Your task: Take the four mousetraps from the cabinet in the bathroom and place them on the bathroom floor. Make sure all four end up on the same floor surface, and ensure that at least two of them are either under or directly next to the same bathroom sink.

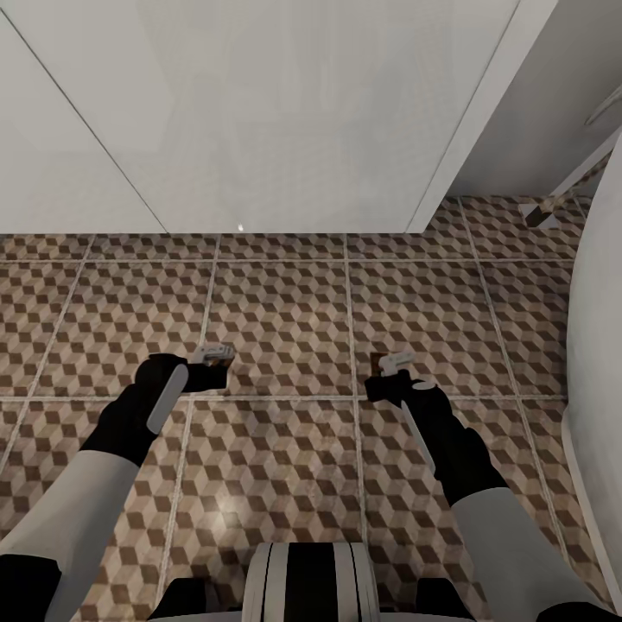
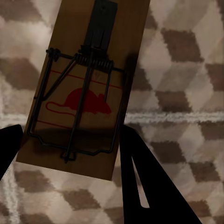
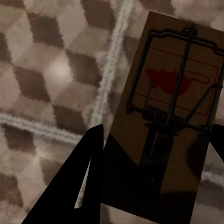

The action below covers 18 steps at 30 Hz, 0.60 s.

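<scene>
Two mousetraps are in hand. The left mousetrap (image 2: 84,88) is a brown board with a dark wire spring, bar and a red mouse printed on it. It sits between the two dark fingers (image 2: 149,186) of the left gripper (image 1: 210,367), whose jaws are clamped on the board's long edges. In the head view little of this trap shows past the gripper. The right mousetrap (image 3: 170,112) is the same kind of board, held the same way by the right gripper (image 1: 387,373), with one finger (image 3: 81,182) against a long edge and the other at the opposite edge; in the head view a brown corner (image 1: 377,357) peeks out beside the gripper.

Both traps hang over the bathroom floor (image 1: 285,320), the cube-patterned tiles with pale grout — whether either touches the tile cannot be told. The left gripper is just above a horizontal grout line and just right of a vertical one. The right gripper is just right of the next vertical line, so the two are about one tile apart.

Ahead of the grippers, a row and a half of bare tile runs to the foot of a white panel (image 1: 259,112) that spans most of the view. At the far right a curved white edge (image 1: 596,345) closes in on the floor, and a pale bracket (image 1: 540,213) stands on the tile beyond it — the open floor lies mainly ahead and to the left. The robot's base (image 1: 307,579) shows at the bottom.
</scene>
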{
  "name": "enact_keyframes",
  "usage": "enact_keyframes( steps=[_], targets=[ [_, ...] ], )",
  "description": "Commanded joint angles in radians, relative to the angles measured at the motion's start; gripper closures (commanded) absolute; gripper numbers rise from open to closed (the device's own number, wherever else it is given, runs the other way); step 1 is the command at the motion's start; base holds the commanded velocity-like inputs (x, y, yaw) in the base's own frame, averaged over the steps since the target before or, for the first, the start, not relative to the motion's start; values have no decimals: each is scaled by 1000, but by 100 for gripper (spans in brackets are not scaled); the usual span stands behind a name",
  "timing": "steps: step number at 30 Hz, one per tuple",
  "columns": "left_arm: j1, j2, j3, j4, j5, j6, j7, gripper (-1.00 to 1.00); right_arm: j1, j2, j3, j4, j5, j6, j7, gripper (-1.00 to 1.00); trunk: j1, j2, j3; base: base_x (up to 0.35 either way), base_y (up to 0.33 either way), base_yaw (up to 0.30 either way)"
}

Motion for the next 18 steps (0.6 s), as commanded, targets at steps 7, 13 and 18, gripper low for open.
enact_keyframes(
  steps=[7,13,18],
  targets=[
    [0,5,-2,-6,8,-1,3,100,-1,-1,-4,-1,9,-14,8,100,0,0,-1,0,0,0],
    [1,23,-1,-7,8,-99,-2,100,-1,-2,-3,-1,9,-19,9,100,0,0,-1,0,0,0],
    [3,51,-1,-1,9,-159,-84,100,-1,-3,-2,-2,9,-23,10,100,0,0,-1,0,0,0]
  ],
)
